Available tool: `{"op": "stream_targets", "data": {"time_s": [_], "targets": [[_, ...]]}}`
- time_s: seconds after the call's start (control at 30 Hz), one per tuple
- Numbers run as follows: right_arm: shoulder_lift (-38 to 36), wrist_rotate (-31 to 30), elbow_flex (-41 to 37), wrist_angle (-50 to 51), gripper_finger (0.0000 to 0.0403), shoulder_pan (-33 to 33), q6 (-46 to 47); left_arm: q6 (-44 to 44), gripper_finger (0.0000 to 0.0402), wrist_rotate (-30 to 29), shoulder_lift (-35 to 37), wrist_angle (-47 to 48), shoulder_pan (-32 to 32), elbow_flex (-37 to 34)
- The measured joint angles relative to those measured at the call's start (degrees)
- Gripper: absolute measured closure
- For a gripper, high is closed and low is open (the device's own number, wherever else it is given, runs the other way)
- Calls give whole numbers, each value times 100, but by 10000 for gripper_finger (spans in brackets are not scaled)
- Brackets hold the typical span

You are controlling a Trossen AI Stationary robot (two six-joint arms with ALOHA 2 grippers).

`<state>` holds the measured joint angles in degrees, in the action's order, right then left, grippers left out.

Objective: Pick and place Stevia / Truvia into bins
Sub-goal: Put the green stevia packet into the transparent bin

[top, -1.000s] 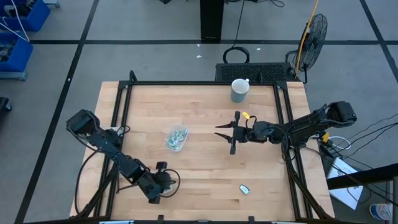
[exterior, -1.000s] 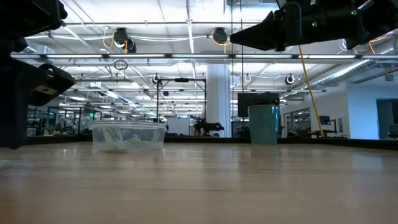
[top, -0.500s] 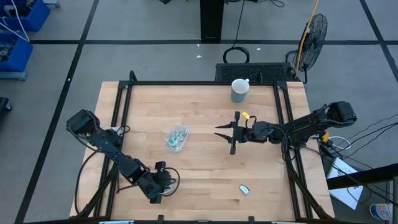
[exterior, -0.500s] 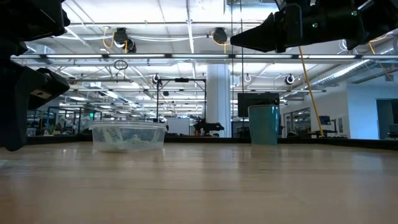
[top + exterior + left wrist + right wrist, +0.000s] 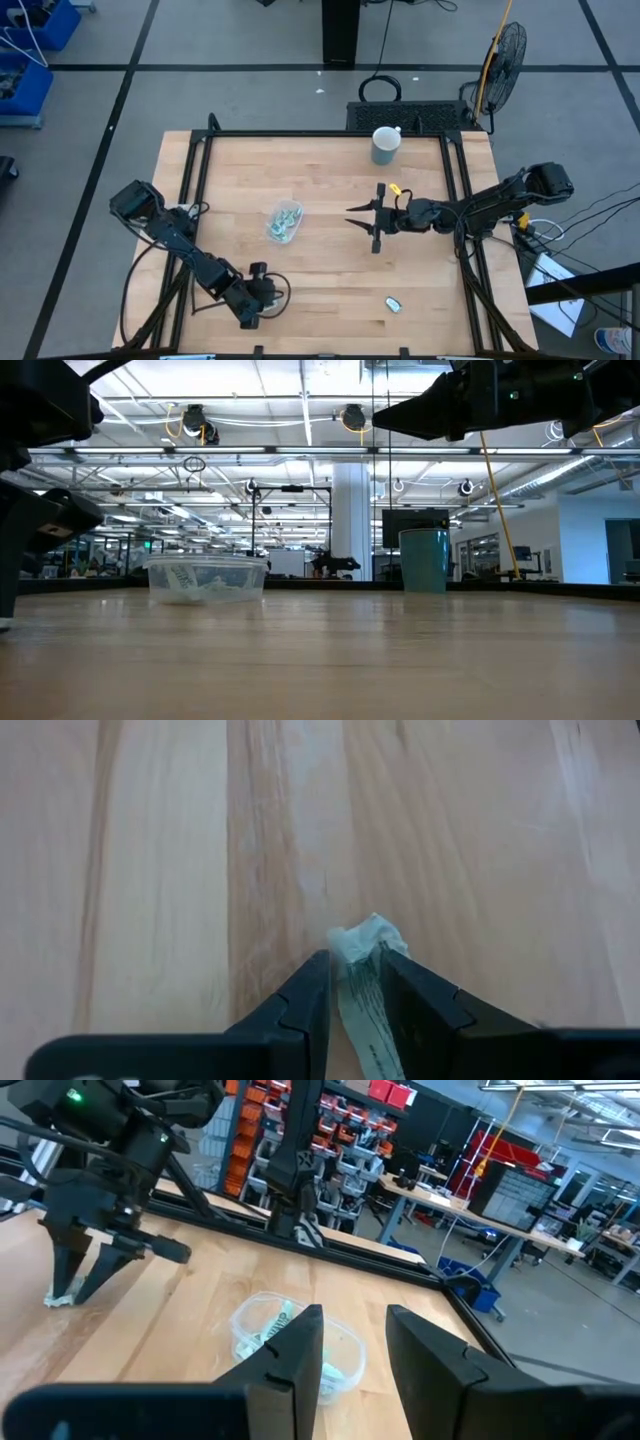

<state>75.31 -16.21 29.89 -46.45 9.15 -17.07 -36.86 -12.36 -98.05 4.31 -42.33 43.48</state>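
Observation:
My left gripper [image 5: 352, 960] points down near the table's near-left part [image 5: 247, 316] and is partly open around a pale green and white Stevia packet [image 5: 362, 1010]. The right wrist view shows that packet [image 5: 60, 1296] below the left fingers. The clear bin [image 5: 284, 221] stands at mid-table on its base, with several packets inside [image 5: 280, 1330]. Another packet [image 5: 394, 304] lies flat near the table's near-right part. My right gripper [image 5: 362, 220] hovers open, right of the bin and high above the table [image 5: 400, 418]. My left gripper has the packet between its two fingers [image 5: 305, 1000], not yet pinched, coming from above and pointing down. The packet's crumpled end [image 5: 365, 935] sticks out past the fingertips toward the wood. Whether that end touches the table, I cannot tell.
A grey-green mug [image 5: 385, 145] stands near the far edge, right of centre. A black frame rail [image 5: 320, 133] runs around the table. Bare wood [image 5: 330, 280] lies between the bin, the left gripper and the loose packet.
In the low view my left gripper, still partly open around the packet, has shifted toward the table's left edge and sits a little lower in the picture. The bin, the mug and the loose packet have stayed put.

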Motion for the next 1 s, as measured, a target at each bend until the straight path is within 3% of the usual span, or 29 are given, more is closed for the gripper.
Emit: {"op": "stream_targets", "data": {"time_s": [0.1,0.23,0.33,0.47,0.67,0.77,1.0], "targets": [[0,-2,0,-1,298,1,-6,220,328,-31,41,-7,20,-2],[0,-4,0,-1,298,-2,-8,519,389,-70,295,74,112,-20],[0,-4,0,-1,298,-2,59,737,391,-645,631,64,270,-20],[0,0,5,141,298,-2,591,1773,397,-1187,1264,193,734,-15],[2,2,7,1391,298,0,1226,2206,398,-1463,2122,1519,1961,-11],[4,0,4,2124,298,40,1431,2118,395,-1218,2266,1895,2631,-11],[4,3,4,2675,298,572,1654,1663,398,131,2068,2005,3651,-20]]}}
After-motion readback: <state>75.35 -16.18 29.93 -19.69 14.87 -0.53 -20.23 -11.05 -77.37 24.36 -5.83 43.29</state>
